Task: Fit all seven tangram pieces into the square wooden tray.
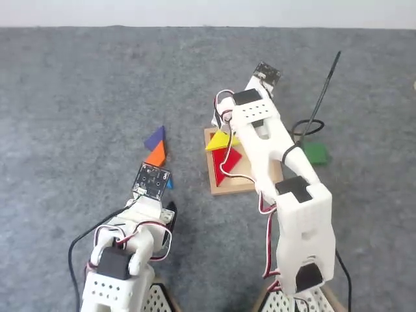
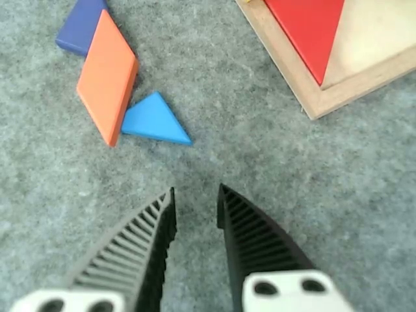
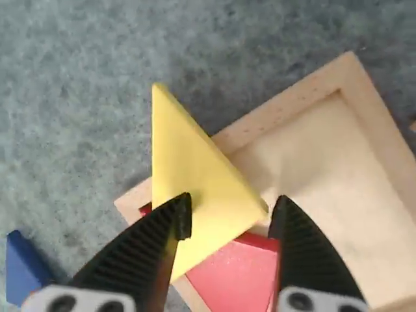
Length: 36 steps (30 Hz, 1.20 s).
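1. Two arms work at the grey table [image 1: 78, 97]. The square wooden tray [image 1: 231, 189] sits mid-table, under your right arm.
2. Right gripper [image 3: 232, 201]: fingers are part open around the yellow triangle [image 3: 195, 182], one finger on its face and the other at a corner. The piece is tilted over the tray's far left corner, with one tip out past the rim.
3. The red triangle [image 3: 234, 279] lies flat inside the tray on the left side, partly under the yellow one.
4. Left gripper [image 2: 195, 192]: fingers are released with a narrow gap and nothing between them. It sits above the table, pointing toward the blue triangle [image 2: 154, 119].
5. The blue triangle lies on the table near the fingertips, touching the edge of the orange parallelogram [image 2: 107, 75]. The dark blue piece [image 2: 81, 26] touches the orange one's far end. All three are left of the tray and apart from it.
6. The green piece [image 1: 316, 153] is on the table just right of the tray, beside a black cable [image 1: 321, 94].
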Each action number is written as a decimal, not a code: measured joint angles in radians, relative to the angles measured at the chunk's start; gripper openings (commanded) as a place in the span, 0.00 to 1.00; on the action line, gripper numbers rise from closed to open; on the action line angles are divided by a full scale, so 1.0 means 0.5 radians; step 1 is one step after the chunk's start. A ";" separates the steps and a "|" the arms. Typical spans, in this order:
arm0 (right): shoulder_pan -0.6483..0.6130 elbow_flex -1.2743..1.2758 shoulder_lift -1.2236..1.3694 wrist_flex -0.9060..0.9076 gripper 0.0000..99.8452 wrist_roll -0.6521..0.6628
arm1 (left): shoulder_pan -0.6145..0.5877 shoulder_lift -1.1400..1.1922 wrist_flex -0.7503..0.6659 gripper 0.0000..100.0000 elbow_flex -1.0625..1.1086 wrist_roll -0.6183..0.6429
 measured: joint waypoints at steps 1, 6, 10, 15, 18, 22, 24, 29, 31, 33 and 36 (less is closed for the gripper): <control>0.000 0.000 0.000 0.000 0.18 -0.018 | 0.000 0.000 0.000 0.10 0.000 0.000; 0.003 0.000 0.000 0.043 0.18 -0.092 | 0.000 0.000 0.000 0.10 0.000 0.000; 0.018 -0.003 0.000 0.141 0.18 -0.098 | 0.000 0.000 0.000 0.10 0.000 0.000; 0.135 -0.006 -0.003 0.218 0.18 -0.098 | 0.000 0.000 0.000 0.10 0.000 0.000; 0.199 -0.006 -0.009 0.261 0.18 -0.098 | 0.000 0.000 0.000 0.10 0.000 0.000; 0.196 -0.003 -0.025 0.273 0.18 -0.089 | 0.000 0.000 0.000 0.10 0.000 0.000; 0.175 -0.003 -0.025 0.273 0.18 -0.006 | 0.000 0.000 0.000 0.10 0.000 0.000; 0.095 -0.003 -0.025 0.242 0.18 0.104 | 0.000 0.000 0.000 0.10 0.000 0.000; 0.074 -0.003 -0.025 0.236 0.18 0.107 | 0.000 0.000 0.000 0.10 0.000 0.000; 0.058 -0.003 -0.025 0.224 0.18 0.107 | 0.000 0.000 0.000 0.10 0.000 0.000; 0.055 -0.003 -0.025 0.224 0.18 0.003 | 0.000 0.000 0.000 0.10 0.000 0.000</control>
